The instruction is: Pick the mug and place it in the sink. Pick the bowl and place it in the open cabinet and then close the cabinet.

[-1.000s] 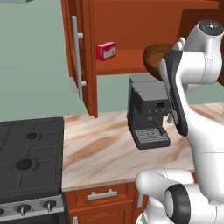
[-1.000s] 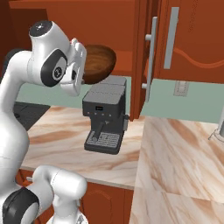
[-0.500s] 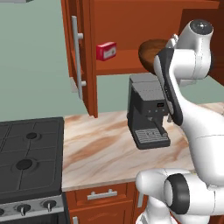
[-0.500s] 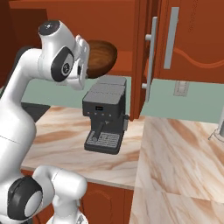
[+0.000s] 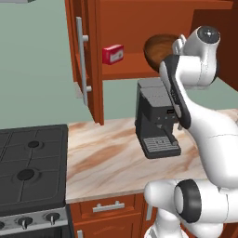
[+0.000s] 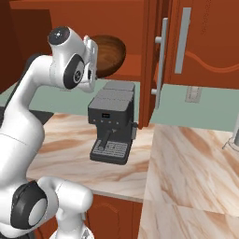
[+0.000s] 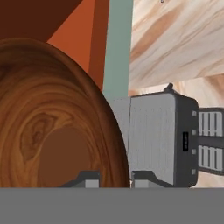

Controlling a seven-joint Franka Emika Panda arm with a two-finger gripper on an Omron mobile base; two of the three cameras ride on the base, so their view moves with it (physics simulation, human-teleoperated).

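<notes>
Wood grain in rings and swirls covers the bowl (image 7: 52, 127), a wide, round, deep vessel of dark brown with a flatter, paler disc at its centre. In the hand view its rim passes right between the two dark finger tips of our end effector (image 7: 114, 178), one tip inside the bowl and one outside, so we read the end effector as clenched on the bowl's rim. In the right base view the bowl (image 6: 108, 55) is tipped on edge, its hollow facing outward, raised at the level of the cabinet (image 6: 140, 28) shelf, in front of the open compartment. The left base view shows the bowl (image 5: 158, 49) partly hidden behind our white upper arm.

We see the cabinet (image 5: 139, 32) as smooth reddish-brown wood with a single shelf; its open door carries a long vertical silver bar handle (image 5: 82, 60). A small red box (image 5: 113, 54) sits on the shelf, well to the left of the bowl. Below, a boxy dark grey coffee machine (image 5: 157, 116) with a ribbed drip tray stands on the counter (image 5: 102, 158), a glossy marbled surface in cream and tan. A black gas stove (image 5: 30, 162) adjoins the counter at left.

Our arm rises from the base, bends sharply at a high elbow, and folds the wrist in toward the shelf above the coffee machine.
</notes>
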